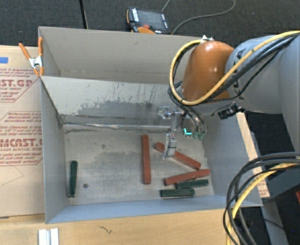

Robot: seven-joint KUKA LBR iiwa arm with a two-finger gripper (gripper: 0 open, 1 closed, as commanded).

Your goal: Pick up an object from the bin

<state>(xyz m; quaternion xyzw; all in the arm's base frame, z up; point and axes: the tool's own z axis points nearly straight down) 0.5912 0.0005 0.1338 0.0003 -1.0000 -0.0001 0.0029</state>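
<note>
over scuffed grey bin floor (109,162), tool (170,151) at red stick (186,161), grip state unclear

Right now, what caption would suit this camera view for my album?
Robot arm hangs over red-brown sticks in a grey bin.

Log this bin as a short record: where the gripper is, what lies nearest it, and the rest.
bin: grey metal bin
gripper: gripper low in the bin, right of middle
under gripper: upper-left end of slanted red-brown stick
left of gripper: long red-brown stick, lying apart
front right: third red-brown stick, with front green stick and rear green stick beside it
far left: lone green stick
</note>
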